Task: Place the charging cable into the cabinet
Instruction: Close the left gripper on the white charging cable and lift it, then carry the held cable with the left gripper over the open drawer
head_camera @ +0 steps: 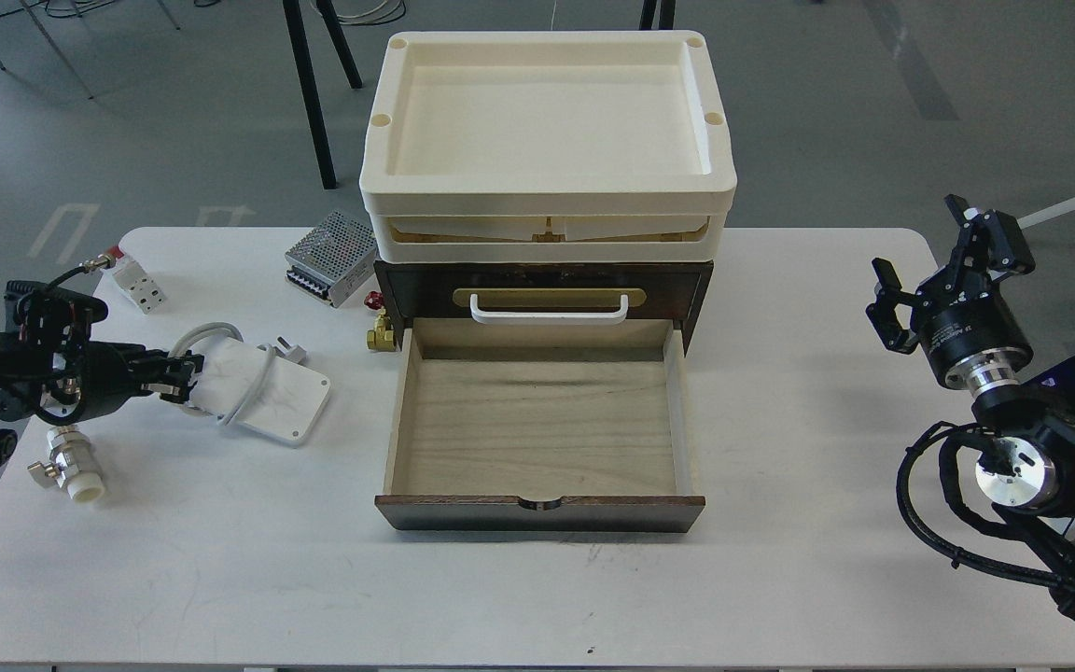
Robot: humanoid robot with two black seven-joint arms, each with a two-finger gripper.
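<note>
The charging cable (267, 397), a flat white block with a grey cord looped around it and a white plug, lies on the table left of the cabinet (542, 278). The cabinet's lower drawer (537, 513) is pulled out, its pale wood inside bare. My left gripper (178, 383) is at the block's left edge, its fingers closed on the edge and cord. The block sits slightly askew. My right gripper (953, 261) is open and empty, raised at the far right, well away from the cabinet.
Cream trays (547, 191) are stacked on the cabinet. A perforated metal power-supply box (332, 257) and a brass valve (381, 334) lie by its left side. A white terminal block (136, 282) and a white-ended valve (71, 471) lie near my left arm.
</note>
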